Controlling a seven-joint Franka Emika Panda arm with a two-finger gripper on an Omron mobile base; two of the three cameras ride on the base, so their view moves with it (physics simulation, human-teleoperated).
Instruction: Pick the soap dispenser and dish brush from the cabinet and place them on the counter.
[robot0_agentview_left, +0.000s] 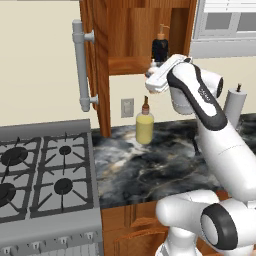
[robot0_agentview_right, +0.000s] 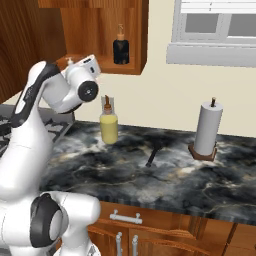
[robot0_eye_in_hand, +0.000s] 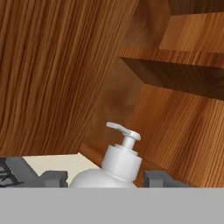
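Open cabinet (robot0_agentview_left: 135, 37) above the table (robot0_agentview_left: 150, 165): the gripper (robot0_eye_in_hand: 105, 178) has its 2 fingers (robot0_eye_in_hand: 54, 178) spread either side of the white soap dispenser (robot0_eye_in_hand: 120, 164), grip not discernible.

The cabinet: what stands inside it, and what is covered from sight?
Inside the cabinet stands a dark pump bottle; the gripper straddles a white soap dispenser. The arm covers part of the shelf.

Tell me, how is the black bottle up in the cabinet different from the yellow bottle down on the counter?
The black bottle is dark with a copper-orange top and stands on the cabinet shelf. The yellow bottle is pale yellow with a brown top and stands on the counter by the wall. The yellow bottle looks wider. Both stand upright, and nothing touches either.
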